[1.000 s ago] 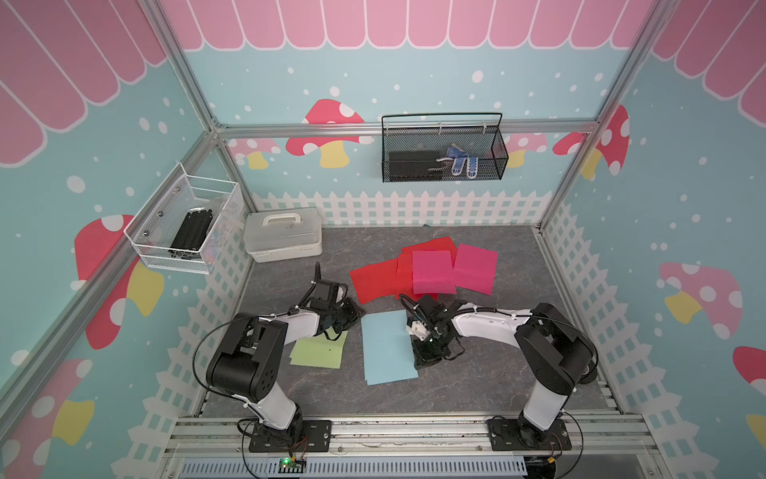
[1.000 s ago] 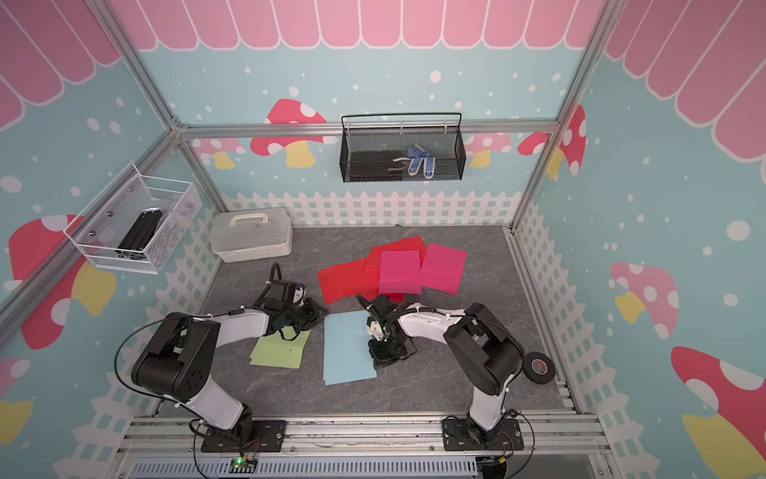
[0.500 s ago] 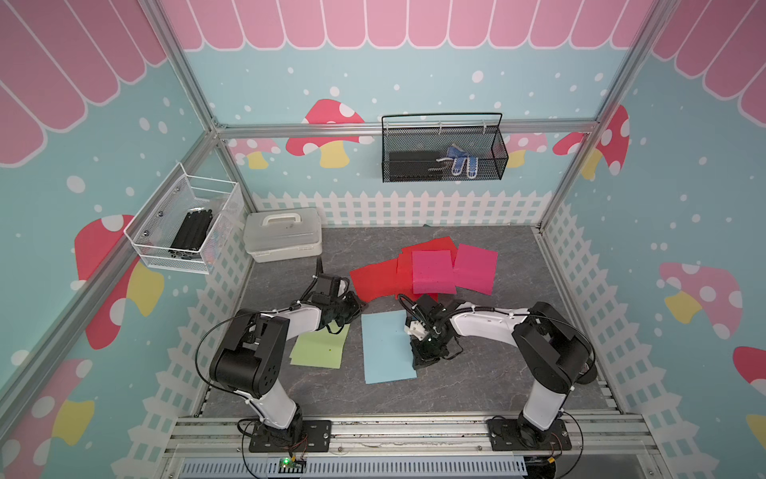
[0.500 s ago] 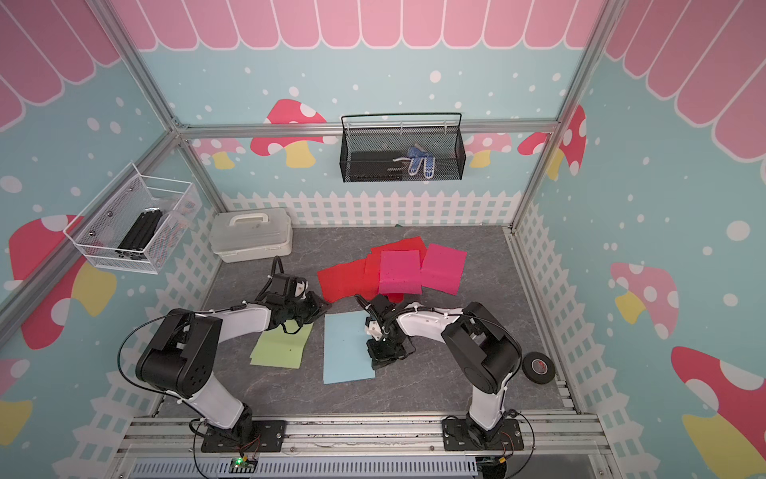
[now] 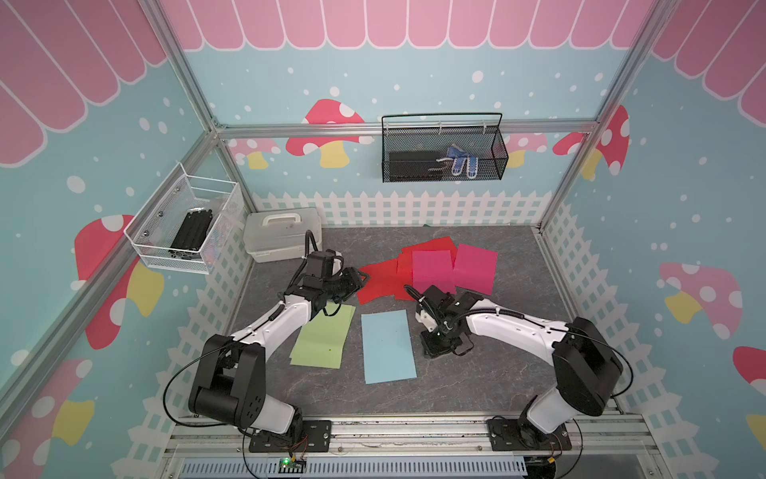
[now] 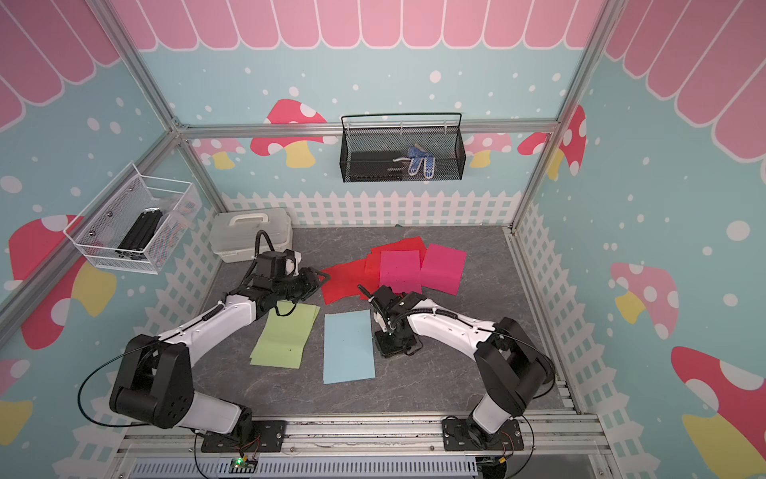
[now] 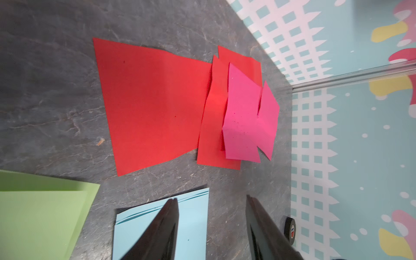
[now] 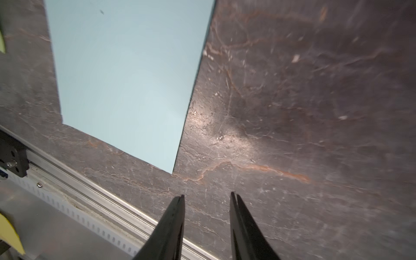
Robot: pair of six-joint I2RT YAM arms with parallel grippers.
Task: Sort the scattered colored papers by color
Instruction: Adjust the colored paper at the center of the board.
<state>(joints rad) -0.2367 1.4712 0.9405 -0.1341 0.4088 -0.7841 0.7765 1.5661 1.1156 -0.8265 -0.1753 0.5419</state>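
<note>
In both top views a light green paper (image 5: 323, 338) (image 6: 286, 334) and a light blue paper (image 5: 387, 346) (image 6: 348, 346) lie side by side at the front of the grey floor. Red papers (image 5: 379, 282) and magenta-pink papers (image 5: 433, 271) overlap behind them. My left gripper (image 5: 362, 278) hovers at the near-left corner of the red papers. In the left wrist view it (image 7: 211, 198) stands open and empty, over the blue paper's (image 7: 193, 225) end. My right gripper (image 5: 444, 351) is just right of the blue paper. It (image 8: 207, 194) is open over bare floor, apart from the blue paper (image 8: 126, 74).
A white lidded box (image 5: 284, 234) stands at the back left. A black mesh basket (image 5: 443, 157) hangs on the back wall, a white wire basket (image 5: 186, 226) on the left wall. A black tape roll (image 7: 290, 227) lies by the fence. A metal rail (image 8: 90, 186) borders the front.
Both grippers have opened. The left gripper has shifted a little towards the red papers. The right gripper stays beside the blue paper.
</note>
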